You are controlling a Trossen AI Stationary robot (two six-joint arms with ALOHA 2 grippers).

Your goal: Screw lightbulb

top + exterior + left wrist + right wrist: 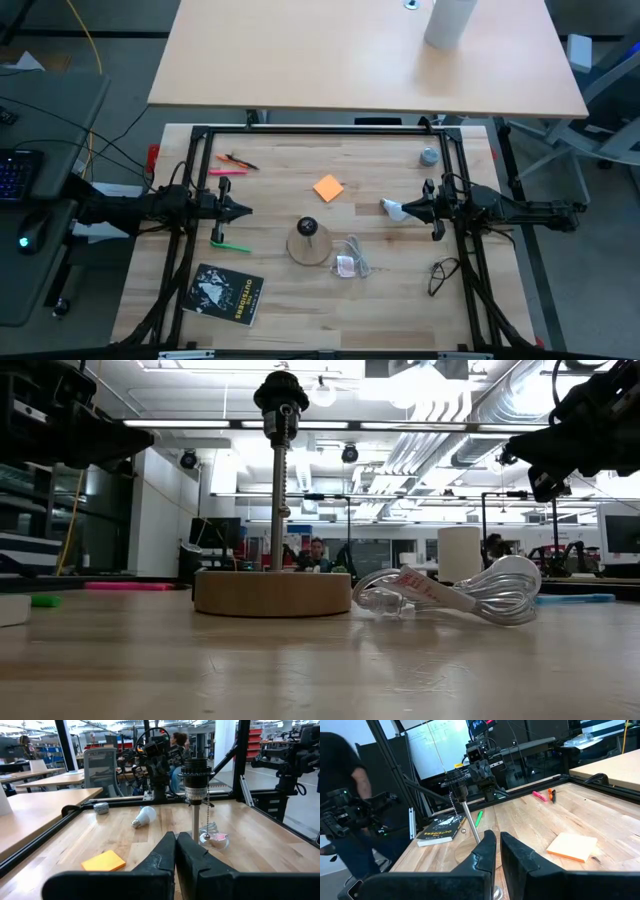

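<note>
The lightbulb (pixel 392 208) is a small white globe with a silver base. It lies on its side on the wooden table; it also shows in the left wrist view (pixel 145 815). My right gripper (pixel 407 210) is shut and empty, raised just right of the bulb. The right wrist view shows only the bulb's base. The tan wooden disc (pixel 308 247) stands mid-table with its black socket (pixel 196 769) up on a thin post. My left gripper (pixel 246 210) is shut and empty, raised left of the socket.
An orange note (pixel 328 188) lies beyond the disc. A see-through packet with cord (pixel 350 262) lies right of the disc. A book (pixel 228 293), a green marker (pixel 230 243), a pink marker (pixel 228 172), a grey roll (pixel 430 156) and a black cable (pixel 445 272) lie around.
</note>
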